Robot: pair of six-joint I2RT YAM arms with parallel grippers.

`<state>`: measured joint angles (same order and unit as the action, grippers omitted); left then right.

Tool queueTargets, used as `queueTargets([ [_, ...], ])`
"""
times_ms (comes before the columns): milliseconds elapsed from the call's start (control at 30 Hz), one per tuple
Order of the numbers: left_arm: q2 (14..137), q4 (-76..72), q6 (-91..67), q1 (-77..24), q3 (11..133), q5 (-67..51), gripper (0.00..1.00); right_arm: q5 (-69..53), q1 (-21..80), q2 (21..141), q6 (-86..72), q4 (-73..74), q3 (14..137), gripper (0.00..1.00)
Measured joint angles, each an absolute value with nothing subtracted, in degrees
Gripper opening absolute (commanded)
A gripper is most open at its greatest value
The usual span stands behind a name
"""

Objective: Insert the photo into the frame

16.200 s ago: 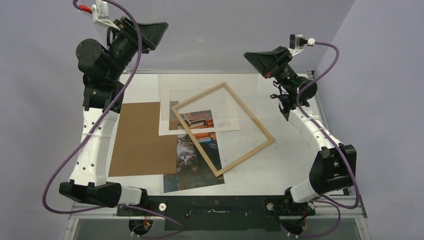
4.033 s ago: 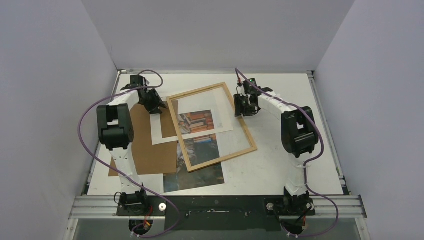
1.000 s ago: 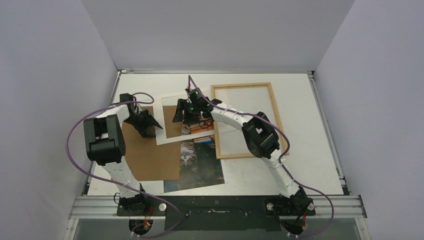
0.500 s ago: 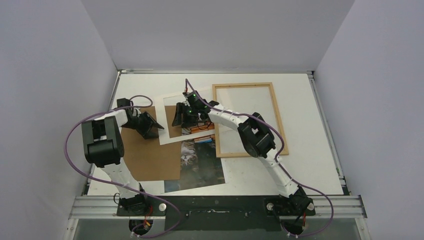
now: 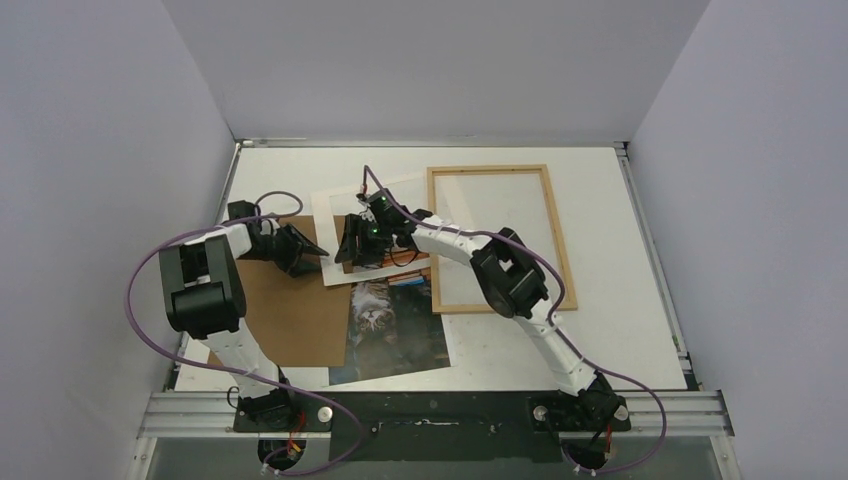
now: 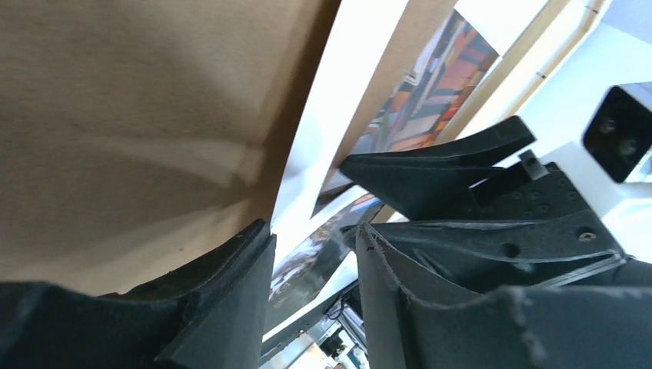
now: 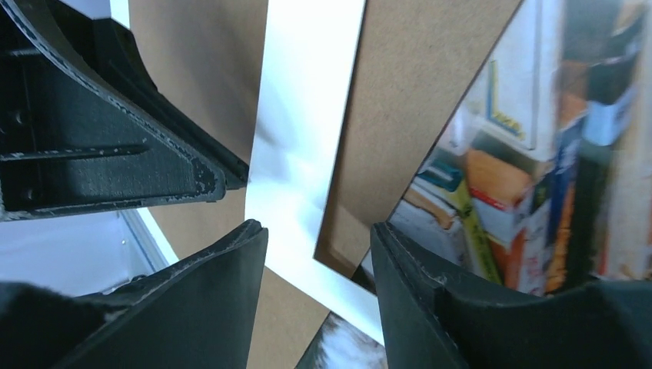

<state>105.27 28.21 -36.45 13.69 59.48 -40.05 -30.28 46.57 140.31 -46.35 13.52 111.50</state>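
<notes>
white worktop (image 5: 620,330), grey walls: the white card mat with a rectangular opening (image 5: 335,205) has slid toward the far edge, baring more of the glossy cat-and-books photo (image 5: 385,320) near the near edge. left pincer (image 5: 318,250) and right pincer (image 5: 348,248) straddle the mat's left strip, jaws apart, gripping nothing. thin light-wood frame (image 5: 490,169) lies far-right, waiting.

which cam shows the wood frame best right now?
Top external: the whole frame is in view from above, with only the right arm crossing over part of it. Left wrist catches just a sliver of one pale rail at upper right. Right wrist shows none of it that I can make out.
</notes>
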Motion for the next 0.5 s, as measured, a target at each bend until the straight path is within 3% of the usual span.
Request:
queueTargets([
  [233,104.5,26.2,-37.3,13.8,58.9,-43.7,0.41,-34.8,47.7,140.5,-48.6,11.3,111.3,0.6],
  [500,104.2,25.2,-38.4,14.2,58.4,-45.1,0.4,-40.5,47.4,141.1,-52.0,3.7,108.4,0.6],
])
